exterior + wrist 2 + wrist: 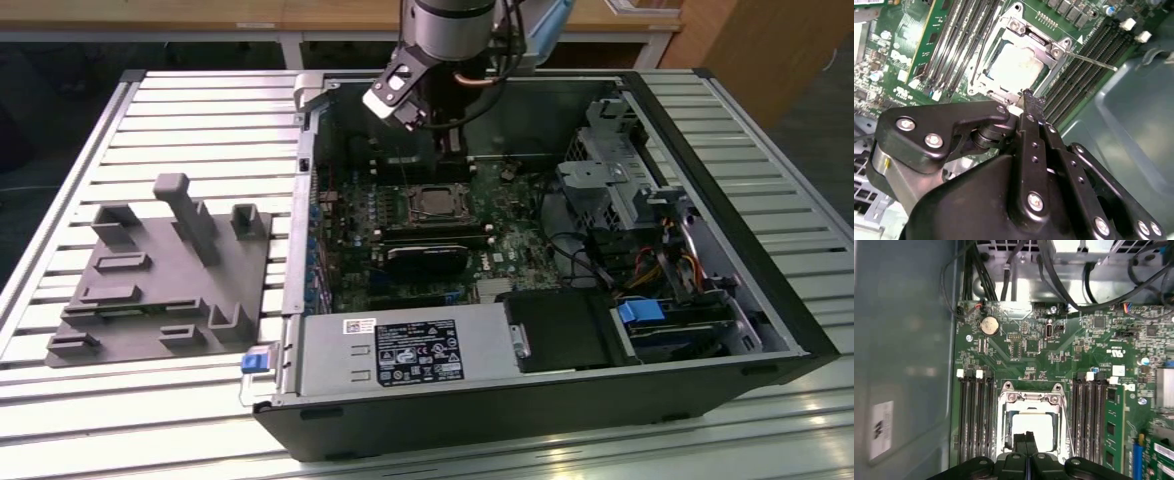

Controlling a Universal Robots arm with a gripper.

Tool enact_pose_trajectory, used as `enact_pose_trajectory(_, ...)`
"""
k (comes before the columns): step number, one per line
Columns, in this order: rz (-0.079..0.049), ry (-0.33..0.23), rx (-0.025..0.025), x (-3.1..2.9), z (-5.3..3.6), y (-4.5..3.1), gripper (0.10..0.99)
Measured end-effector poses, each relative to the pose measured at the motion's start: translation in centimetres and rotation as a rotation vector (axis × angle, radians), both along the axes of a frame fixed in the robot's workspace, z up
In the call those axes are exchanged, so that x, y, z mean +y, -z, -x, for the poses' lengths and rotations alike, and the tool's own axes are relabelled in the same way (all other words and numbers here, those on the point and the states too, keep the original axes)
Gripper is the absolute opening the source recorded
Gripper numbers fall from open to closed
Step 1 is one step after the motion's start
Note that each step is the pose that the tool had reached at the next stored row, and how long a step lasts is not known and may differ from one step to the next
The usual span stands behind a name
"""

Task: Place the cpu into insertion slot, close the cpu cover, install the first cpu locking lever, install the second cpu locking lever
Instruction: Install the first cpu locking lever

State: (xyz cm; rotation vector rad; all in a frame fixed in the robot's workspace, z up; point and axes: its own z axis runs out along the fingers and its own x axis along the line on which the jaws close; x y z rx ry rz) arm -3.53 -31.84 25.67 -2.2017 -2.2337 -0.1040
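Surface: a slatted metal surface (160, 110) carries everything in the exterior view.
Rack: a grey plastic holder (160, 270) sits on that view's left, well apart from the work.
Case: an open computer case (534, 410) lies on its side just beside the holder, with the green board facing up.
Slot: the insertion slot (434, 203) sits mid-board, between two banks of long black memory slots (976, 420) with an upright circuit module beyond one bank.
Chip: the cpu (1034, 421) already lies flat in the slot, its pale grey top showing.
Cover: the cpu cover (1029, 399) looks lowered over the chip, its window framing the metal top.
Lever: a thin silver locking lever (1094, 61) juts from one corner of the socket and slants across the memory slots. Judging by that, it is not hooked down.
Gripper: the gripper (1026, 435) has its fingers pressed together with nothing between them. Its tip hangs over the near edge of the cover.
Relation: the lever lies off to one side of the fingertips, and its long axis runs away from the socket corner rather than along the frame.
Cage: a metal drive cage (601, 185) with cables fills the case on the exterior view's right.
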Motion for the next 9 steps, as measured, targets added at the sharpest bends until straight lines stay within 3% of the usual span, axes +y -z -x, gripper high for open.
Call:
enact_pose_trajectory(5, -0.002, 0.000, 0.0000, 0.00, 0.00, -1.76, 0.106)
enact_pose_trajectory(9, -0.003, -0.040, 0.0006, 0.00, 0.00, -1.87, 0.106)
